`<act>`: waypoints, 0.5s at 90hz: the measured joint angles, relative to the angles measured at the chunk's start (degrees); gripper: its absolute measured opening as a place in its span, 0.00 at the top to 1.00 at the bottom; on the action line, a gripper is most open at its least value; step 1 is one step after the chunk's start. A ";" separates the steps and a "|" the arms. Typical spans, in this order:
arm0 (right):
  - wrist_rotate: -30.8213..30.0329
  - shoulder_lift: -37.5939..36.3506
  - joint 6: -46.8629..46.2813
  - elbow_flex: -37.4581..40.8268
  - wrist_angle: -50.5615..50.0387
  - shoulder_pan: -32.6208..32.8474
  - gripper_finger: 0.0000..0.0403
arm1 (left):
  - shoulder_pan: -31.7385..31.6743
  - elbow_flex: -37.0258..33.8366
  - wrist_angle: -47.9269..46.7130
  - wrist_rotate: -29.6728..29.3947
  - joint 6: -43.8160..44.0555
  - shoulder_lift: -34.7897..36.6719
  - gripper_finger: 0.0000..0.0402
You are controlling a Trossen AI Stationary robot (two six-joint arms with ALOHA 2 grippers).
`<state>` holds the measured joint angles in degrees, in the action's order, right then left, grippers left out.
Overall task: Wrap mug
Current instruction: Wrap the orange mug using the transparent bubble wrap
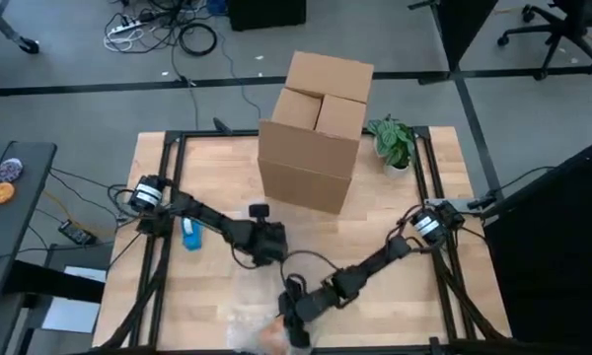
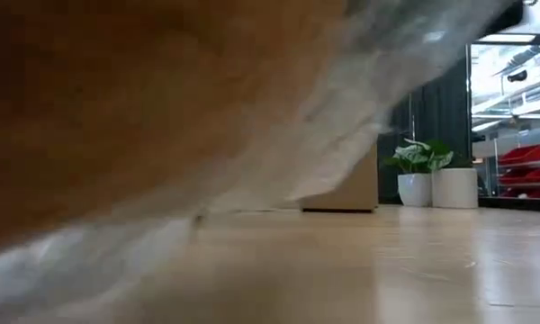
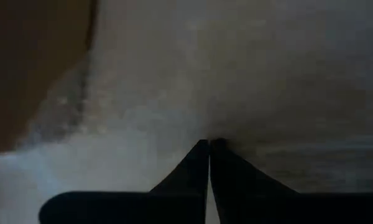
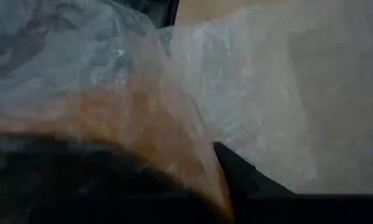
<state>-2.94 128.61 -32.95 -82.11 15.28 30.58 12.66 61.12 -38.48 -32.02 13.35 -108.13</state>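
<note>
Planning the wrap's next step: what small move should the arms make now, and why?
Probably the right gripper, shut on the wrap, should keep holding it at the orange mug while the left arm pulls back. The mug's orange still shows through near the right gripper at the table's front edge.

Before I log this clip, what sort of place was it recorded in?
Most likely a robotics lab or workshop, not a home. The wooden table sits in a black frame on a grey floor, loose cables lie on the floor behind it, an office chair stands nearby, and red storage bins show beyond.

I see a smooth orange mug [image 4: 143,134] under crinkly translucent plastic wrap [image 4: 248,81], on the matt pale wooden table [image 1: 405,306], beside a matt brown cardboard box [image 1: 311,133]
</note>
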 joint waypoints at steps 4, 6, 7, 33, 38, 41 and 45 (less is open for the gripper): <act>1.46 -1.00 0.01 0.92 -1.99 -0.72 1.00 | -0.78 -1.82 -0.03 0.26 0.05 1.42 1.00; 2.10 -1.68 0.00 1.33 -3.48 -1.15 1.00 | -1.10 -2.81 0.13 0.41 0.14 2.01 1.00; 2.46 -1.99 0.00 1.49 -4.25 -1.38 1.00 | -1.26 -3.32 0.20 0.42 0.21 2.39 1.00; 16.12 -9.54 6.14 7.11 -10.53 -10.85 1.00 | -4.42 -16.15 -0.23 -3.39 5.20 14.51 1.00; 19.43 -9.63 6.73 7.20 -10.34 -13.22 1.00 | -6.04 -17.72 -0.11 -6.33 6.48 17.26 1.00; 21.22 -9.63 7.19 7.20 -9.95 -14.44 1.00 | -6.99 -18.68 0.65 -7.97 7.39 19.00 1.00; 22.91 -9.67 7.99 7.20 -9.60 -15.72 1.00 | -8.54 -20.06 0.84 -8.70 8.05 21.04 1.00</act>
<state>19.97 118.94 -24.96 -74.91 5.68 14.86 4.12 41.06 -37.63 -40.72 21.40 -87.09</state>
